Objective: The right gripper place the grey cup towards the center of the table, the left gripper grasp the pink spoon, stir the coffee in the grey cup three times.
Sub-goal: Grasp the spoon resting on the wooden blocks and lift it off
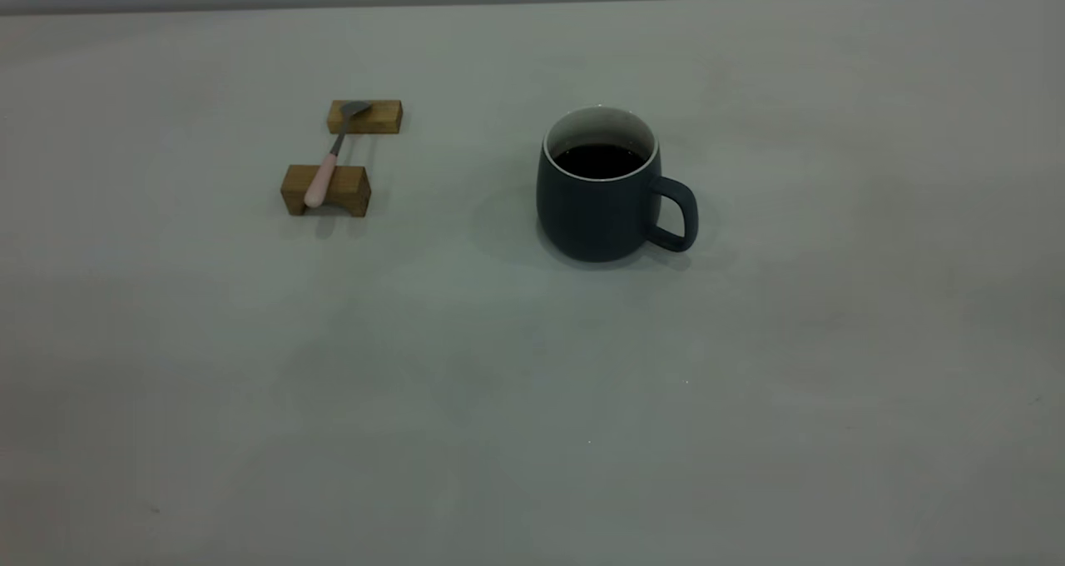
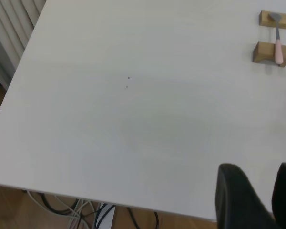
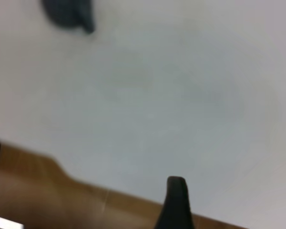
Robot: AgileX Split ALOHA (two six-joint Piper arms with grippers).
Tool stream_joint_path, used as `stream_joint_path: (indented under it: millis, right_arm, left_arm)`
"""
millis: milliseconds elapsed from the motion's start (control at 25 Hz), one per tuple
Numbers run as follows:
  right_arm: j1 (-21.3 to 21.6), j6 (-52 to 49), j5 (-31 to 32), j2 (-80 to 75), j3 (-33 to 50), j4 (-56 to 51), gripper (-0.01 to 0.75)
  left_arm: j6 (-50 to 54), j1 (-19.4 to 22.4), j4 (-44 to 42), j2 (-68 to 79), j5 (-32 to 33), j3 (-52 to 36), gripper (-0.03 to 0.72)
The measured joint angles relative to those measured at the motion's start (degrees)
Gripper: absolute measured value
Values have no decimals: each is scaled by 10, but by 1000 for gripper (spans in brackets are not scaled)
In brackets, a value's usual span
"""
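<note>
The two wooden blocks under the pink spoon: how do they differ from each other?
The near wooden block has an arched cut-out underneath; the far wooden block looks like a flat slab. The near one carries the pink spoon's handle, the far one its metal bowl. Both are brown wood on the table.

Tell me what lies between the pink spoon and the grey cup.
Nothing: in the exterior view only bare table separates the pink spoon from the grey cup.

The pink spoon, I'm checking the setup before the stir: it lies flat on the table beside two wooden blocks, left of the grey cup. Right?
Not quite. The pink spoon lies bridged across the two wooden blocks, not flat on the table. It is left of the grey cup, as the exterior view shows.
</note>
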State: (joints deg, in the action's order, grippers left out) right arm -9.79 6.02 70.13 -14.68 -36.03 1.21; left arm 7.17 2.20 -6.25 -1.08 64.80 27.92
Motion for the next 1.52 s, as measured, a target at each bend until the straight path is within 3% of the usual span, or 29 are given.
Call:
stream_joint_path:
  millis: [280,920,1520]
  right_arm:
    - [55,-15,-38,79,71,-27,684]
    - [84,-18,-51,135,91,-42,654]
    - [84,-16,-51,135,92,-42,341]
  left_arm:
    - [0,0,0,0,0,0,262]
    - [0,0,0,0,0,0,262]
    - [0,0,0,0,0,0,262]
